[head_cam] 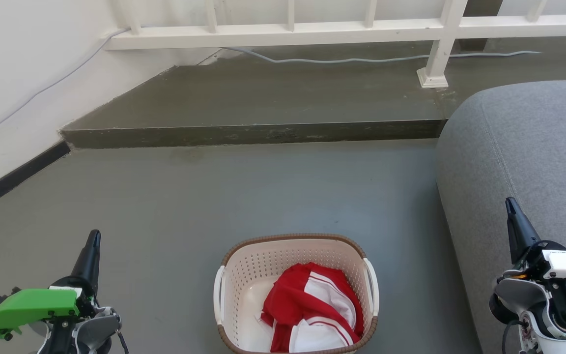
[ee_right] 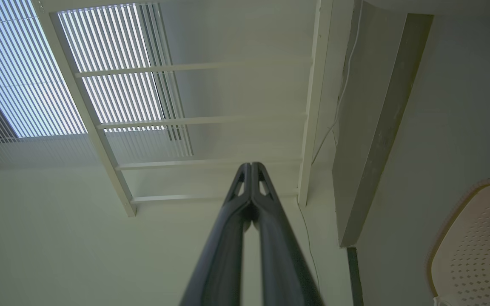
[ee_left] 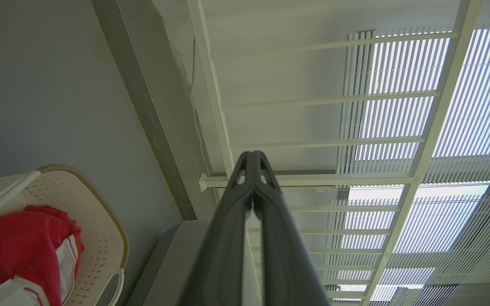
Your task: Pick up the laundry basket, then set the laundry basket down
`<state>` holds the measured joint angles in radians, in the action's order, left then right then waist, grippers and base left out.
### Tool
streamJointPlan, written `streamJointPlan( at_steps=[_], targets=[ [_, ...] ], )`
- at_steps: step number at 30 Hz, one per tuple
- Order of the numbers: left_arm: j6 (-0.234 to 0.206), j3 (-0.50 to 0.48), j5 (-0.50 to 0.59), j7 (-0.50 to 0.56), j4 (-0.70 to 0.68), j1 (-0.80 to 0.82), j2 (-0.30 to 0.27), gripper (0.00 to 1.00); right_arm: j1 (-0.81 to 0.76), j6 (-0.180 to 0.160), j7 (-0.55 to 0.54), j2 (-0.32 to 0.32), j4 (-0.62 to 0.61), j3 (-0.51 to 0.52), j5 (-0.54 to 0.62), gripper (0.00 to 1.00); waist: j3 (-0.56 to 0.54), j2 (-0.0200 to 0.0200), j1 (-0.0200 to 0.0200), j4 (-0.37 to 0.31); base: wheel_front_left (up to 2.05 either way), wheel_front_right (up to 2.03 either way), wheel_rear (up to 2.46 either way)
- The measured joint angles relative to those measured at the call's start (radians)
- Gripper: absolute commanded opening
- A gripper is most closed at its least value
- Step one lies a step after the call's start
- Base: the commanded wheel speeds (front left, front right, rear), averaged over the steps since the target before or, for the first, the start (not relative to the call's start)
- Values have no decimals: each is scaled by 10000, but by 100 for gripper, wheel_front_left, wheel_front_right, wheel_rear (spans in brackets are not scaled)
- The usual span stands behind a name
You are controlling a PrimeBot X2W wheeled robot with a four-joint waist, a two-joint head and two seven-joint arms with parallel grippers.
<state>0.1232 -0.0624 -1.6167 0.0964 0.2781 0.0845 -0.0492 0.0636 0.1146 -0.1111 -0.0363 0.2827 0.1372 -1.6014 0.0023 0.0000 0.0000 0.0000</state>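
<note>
**Obscured areas.** The near end of the laundry basket (head_cam: 283, 258) is cut off by the bottom edge of the head view. A crumpled red-and-white garment (head_cam: 312, 305) covers most of the basket's bottom, leaving a bare strip on the robot's left. In the left wrist view the basket (ee_left: 96, 238) runs off the left and bottom edges. In the right wrist view the basket (ee_right: 470, 255) is cut by the right edge, with a red patch of cloth beside it. In the head view each pair of fingers overlaps into one dark spike, so their spacing cannot be read there.

**Fingers.** The wrist views settle it. The left gripper (ee_left: 252, 155) has its fingers pressed together at the tips, with nothing between them. The right gripper (ee_right: 251, 165) is the same.

**Basket.** Cream-white plastic, rounded-rectangular, with walls perforated in regular rows. A brown woven-look band runs round the rim. One white handle (head_cam: 371, 287) sits on each short side.

**Location.** The basket stands upright on the grey floor (head_cam: 263, 191), between the left gripper (head_cam: 94, 236) and the right gripper (head_cam: 509, 202) and apart from both. A grey sofa (head_cam: 533, 157) lies near its right side.
</note>
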Motion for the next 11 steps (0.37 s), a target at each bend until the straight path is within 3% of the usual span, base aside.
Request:
streamJointPlan(
  at_steps=[11],
  targets=[
    [0,-2,0,0,-2,0,0,0,0,2,0,0,-2,0,0,0,0,0,0,0,0,0,0]
  ],
)
